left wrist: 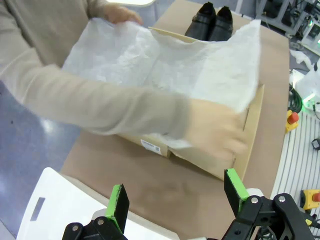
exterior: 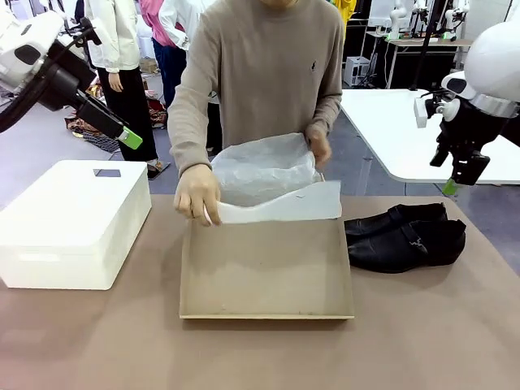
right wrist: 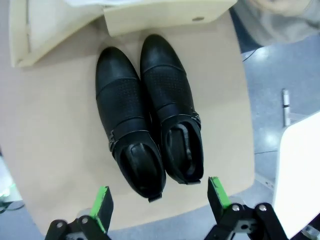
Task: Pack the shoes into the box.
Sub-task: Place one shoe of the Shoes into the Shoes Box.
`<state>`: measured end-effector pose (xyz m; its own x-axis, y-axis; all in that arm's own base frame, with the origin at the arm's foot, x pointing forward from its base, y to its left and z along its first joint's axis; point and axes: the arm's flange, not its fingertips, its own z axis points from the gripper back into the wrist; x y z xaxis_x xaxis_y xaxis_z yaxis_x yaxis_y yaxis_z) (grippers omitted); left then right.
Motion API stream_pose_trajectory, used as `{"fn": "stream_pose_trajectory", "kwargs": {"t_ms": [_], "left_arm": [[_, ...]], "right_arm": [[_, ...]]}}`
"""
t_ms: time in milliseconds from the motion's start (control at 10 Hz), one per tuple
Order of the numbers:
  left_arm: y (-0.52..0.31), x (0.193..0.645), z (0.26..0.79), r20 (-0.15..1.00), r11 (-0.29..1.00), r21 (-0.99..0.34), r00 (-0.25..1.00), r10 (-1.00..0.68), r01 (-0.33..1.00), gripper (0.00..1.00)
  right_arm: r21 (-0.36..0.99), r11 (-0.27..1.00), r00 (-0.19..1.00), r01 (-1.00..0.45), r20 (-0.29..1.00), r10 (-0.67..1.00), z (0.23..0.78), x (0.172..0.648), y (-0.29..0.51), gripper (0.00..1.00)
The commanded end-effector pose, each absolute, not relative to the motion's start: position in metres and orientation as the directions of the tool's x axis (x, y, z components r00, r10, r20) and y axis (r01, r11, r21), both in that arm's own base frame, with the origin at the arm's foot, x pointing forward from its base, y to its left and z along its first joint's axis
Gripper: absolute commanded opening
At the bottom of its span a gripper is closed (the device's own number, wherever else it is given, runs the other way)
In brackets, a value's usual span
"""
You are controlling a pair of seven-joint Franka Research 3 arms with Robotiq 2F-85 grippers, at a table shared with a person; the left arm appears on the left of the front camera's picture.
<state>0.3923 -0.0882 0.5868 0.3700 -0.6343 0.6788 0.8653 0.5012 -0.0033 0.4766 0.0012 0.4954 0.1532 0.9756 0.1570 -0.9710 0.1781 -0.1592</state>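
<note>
The shoes [exterior: 405, 236], a glossy black pair, lie side by side on the table just right of the box [exterior: 266, 270], whose brown cardboard lid lies flat towards me. A person's hands hold white tissue paper [exterior: 262, 172] over the box's far part. My left gripper [exterior: 128, 136] hangs open high at the far left, away from the box. My right gripper [exterior: 449, 185] hovers open above and behind the shoes. The right wrist view looks straight down on the shoes [right wrist: 150, 120] between open fingers [right wrist: 160, 200]. The left wrist view shows the box [left wrist: 252, 115], the tissue [left wrist: 165, 60] and the shoes [left wrist: 210, 22] beyond open fingers [left wrist: 177, 195].
A white rounded plastic box [exterior: 69, 223] stands at the table's left. The person stands at the far edge with a sleeve [left wrist: 100, 105] across the box. A white table [exterior: 406, 130] stands behind at the right. Bare tabletop lies in front of the lid.
</note>
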Motion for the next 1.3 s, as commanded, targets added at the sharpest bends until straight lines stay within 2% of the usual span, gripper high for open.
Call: {"fn": "stream_pose_trajectory", "kwargs": {"t_ms": [0,400,900,1200], "left_arm": [[-0.088,0.393,0.586,0.694,0.509,-0.011,0.373,-0.615,0.86,1.0],[-0.088,0.393,0.586,0.694,0.509,-0.011,0.373,-0.615,0.86,1.0],[-0.088,0.393,0.586,0.694,0.509,-0.011,0.373,-0.615,0.86,1.0],[-0.088,0.393,0.586,0.694,0.509,-0.011,0.373,-0.615,0.86,1.0]], "right_arm": [[-0.181,0.168,0.142,-0.969,0.152,0.978,0.499,0.472,0.002,1.0],[-0.168,0.173,0.148,-0.97,0.151,0.977,0.499,0.475,0.004,1.0],[-0.193,0.175,0.157,-0.965,0.104,0.982,0.488,0.523,-0.003,1.0],[-0.182,0.095,0.08,-0.979,0.092,0.993,0.464,0.551,-0.016,1.0]]}}
